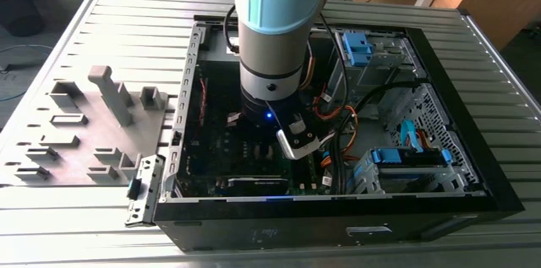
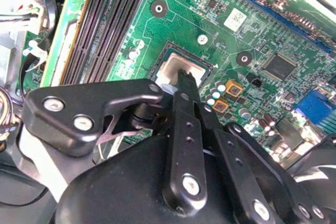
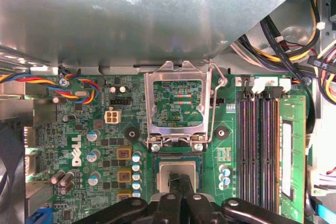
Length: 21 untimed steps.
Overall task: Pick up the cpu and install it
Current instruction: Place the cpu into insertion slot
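The cpu (image 3: 178, 169), a small square chip with a silvery-grey top, lies flat in its socket on the green motherboard (image 3: 105, 145). It shows in both wrist views, and in the second wrist view the cpu (image 2: 170, 68) sits just ahead of the fingertips. My gripper (image 3: 179, 179) hangs right over the chip with its two black fingers (image 3: 173, 183) pressed together, tips at the middle of the metal top. In the second wrist view the gripper (image 2: 184, 77) reaches the chip's near edge. The socket's metal load plate (image 3: 176, 103) stands swung open beside the chip.
My arm (image 1: 275, 40) reaches down into the open computer case (image 1: 498, 198) on a slatted metal table. Memory slots (image 3: 257, 145) and a green memory stick (image 3: 291, 150) run beside the socket. Cable bundles (image 3: 283, 40) and blue drive bays (image 1: 406, 157) crowd one side. A grey parts fixture (image 1: 85, 128) lies at the exterior view's left.
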Each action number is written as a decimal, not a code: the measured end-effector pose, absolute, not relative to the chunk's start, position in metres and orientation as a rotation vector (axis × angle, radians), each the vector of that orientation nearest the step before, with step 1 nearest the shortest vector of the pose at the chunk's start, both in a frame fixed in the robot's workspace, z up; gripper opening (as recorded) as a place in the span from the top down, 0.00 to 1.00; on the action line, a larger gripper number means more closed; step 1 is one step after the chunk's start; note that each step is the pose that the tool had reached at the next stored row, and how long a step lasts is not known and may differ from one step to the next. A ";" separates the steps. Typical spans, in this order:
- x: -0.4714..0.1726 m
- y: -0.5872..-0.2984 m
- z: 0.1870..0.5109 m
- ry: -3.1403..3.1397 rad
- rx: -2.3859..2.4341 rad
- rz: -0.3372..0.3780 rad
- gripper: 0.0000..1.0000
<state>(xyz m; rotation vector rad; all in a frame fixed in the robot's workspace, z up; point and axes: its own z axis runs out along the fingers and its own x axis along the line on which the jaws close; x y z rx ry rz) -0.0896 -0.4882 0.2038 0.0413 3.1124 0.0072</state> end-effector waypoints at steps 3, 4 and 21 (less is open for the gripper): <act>-0.090 -0.488 0.204 3.112 0.041 0.007 0.89; -0.090 -0.488 0.204 3.112 0.041 0.007 0.89; -0.090 -0.489 0.197 3.112 0.049 0.006 0.89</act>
